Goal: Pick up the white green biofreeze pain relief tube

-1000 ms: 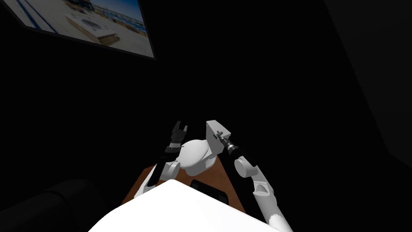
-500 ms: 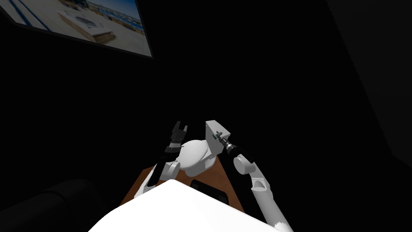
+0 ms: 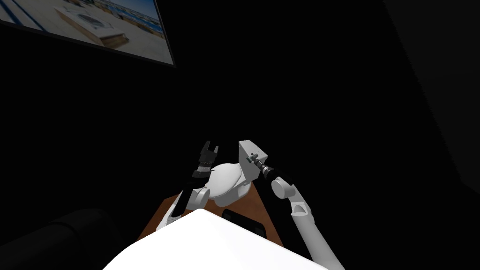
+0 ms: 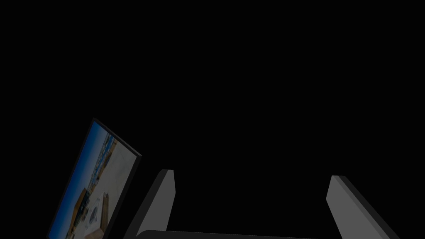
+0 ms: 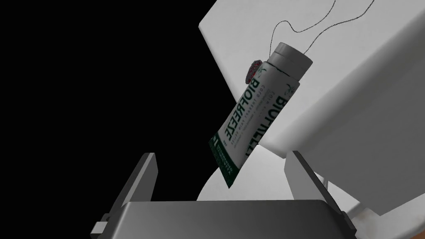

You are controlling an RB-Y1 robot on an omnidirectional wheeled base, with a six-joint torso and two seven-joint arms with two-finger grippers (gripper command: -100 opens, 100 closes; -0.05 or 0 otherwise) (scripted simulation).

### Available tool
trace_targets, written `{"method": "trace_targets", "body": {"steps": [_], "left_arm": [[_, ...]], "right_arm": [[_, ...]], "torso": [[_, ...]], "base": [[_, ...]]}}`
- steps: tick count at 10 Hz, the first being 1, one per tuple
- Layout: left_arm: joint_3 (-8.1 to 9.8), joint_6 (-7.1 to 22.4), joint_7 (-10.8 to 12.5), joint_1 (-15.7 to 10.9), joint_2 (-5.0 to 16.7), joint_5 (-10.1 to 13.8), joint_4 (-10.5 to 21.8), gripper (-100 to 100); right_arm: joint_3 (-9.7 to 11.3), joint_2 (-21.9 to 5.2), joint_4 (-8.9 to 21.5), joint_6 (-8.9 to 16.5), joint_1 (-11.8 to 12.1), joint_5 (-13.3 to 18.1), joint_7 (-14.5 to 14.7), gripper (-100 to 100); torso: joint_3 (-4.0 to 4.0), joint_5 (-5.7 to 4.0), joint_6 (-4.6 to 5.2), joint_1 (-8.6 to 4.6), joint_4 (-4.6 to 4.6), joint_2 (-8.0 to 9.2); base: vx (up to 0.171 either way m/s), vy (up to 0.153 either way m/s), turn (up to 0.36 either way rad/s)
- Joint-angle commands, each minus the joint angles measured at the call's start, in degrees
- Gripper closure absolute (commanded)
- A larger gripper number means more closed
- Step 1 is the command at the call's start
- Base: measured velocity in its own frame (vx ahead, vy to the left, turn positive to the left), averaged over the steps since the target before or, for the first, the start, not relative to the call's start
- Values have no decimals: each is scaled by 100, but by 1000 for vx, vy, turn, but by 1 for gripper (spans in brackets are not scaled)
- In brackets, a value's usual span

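Observation:
The white tube with green Biofreeze lettering (image 5: 257, 114) lies on the flat white top of a toilet tank (image 5: 361, 45), its grey cap pointing away from my hand and its crimped green end towards it. My right gripper (image 5: 224, 176) is open, and the tube's crimped end sits just ahead of the gap between the fingers (image 5: 143, 178), not touched by either. In the head view the right gripper (image 3: 256, 158) is at the tank top (image 3: 246, 149). My left gripper (image 3: 209, 151) hangs to the left of the toilet, open (image 4: 253, 195) and holding nothing.
The white toilet bowl (image 3: 226, 180) sits below the tank on a brown floor patch (image 3: 159, 218). A small dark red object (image 5: 252, 70) lies beside the tube's cap. A dark bulky shape (image 3: 56, 239) is at the lower left. Blackness surrounds the rest.
My right forearm and elbow have shifted slightly left and forward, with the gripper staying at the tank top. The head camera has tilted a little. The left arm has not moved.

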Motion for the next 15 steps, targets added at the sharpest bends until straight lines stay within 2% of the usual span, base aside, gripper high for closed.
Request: {"method": "trace_targets", "body": {"steps": [1, 2, 3, 4, 5, 6, 7, 8, 9, 10, 12, 13, 15], "left_arm": [[0, 0, 0, 0, 0, 0, 0, 0], [0, 0, 0, 0, 0, 0, 0, 0], [0, 0, 0, 0, 0, 0, 0, 0], [0, 0, 0, 0, 0, 0, 0, 0], [0, 0, 0, 0, 0, 0, 0, 0], [0, 0, 0, 0, 0, 0, 0, 0], [0, 0, 0, 0, 0, 0, 0, 0], [0, 0, 0, 0, 0, 0, 0, 0], [0, 0, 0, 0, 0, 0, 0, 0], [0, 0, 0, 0, 0, 0, 0, 0], [0, 0, 0, 0, 0, 0, 0, 0], [0, 0, 0, 0, 0, 0, 0, 0], [0, 0, 0, 0, 0, 0, 0, 0]], "right_arm": [[23, -48, 125, 189, -150, -181, -286, -100], [23, -48, 125, 189, -150, -181, -433, -100], [44, -98, 232, 364, -282, -345, -603, -100], [44, -98, 232, 364, -282, -345, -763, -100], [63, -151, 331, 525, -405, -498, -926, -100], [63, -151, 331, 525, -405, -498, -1081, -100], [81, -205, 420, 673, -519, -638, -1251, -100], [81, -205, 420, 673, -519, -638, -1366, -100], [96, -260, 500, 805, -623, -765, -1560, -100], [96, -260, 500, 805, -623, -765, -1623, -100], [122, -366, 627, 1019, -797, -971, -1993, -100], [122, -366, 627, 1019, -797, -971, -2042, -100], [138, -452, 710, 1159, -915, -1107, -2320, -100]], "torso": [[0, 0, 0, 0, 0, 0], [0, 0, 0, 0, 0, -1], [0, 0, 0, -1, 0, -1], [-3, 0, 0, -2, -1, -5], [-3, 0, 0, -2, -1, -5], [-3, 0, 0, -3, -1, -6], [-2, 0, 0, -3, -1, -4], [-2, -1, 0, -5, -1, -4], [-2, -1, 0, -3, -1, -3], [-2, 0, 0, -2, -1, -4], [-2, 0, 0, 0, 0, -3], [-4, 0, 0, 0, -1, -7], [-2, 0, 0, 0, -1, -3]], "base": [[17, -8, -26], [19, -10, -11], [31, -12, -23], [28, -12, -9], [29, -15, -20], [25, -14, -9], [26, -20, -19], [23, -14, -7], [26, -11, -19], [20, -8, -5], [31, -5, -14], [28, -7, -4], [23, -6, -7]]}}
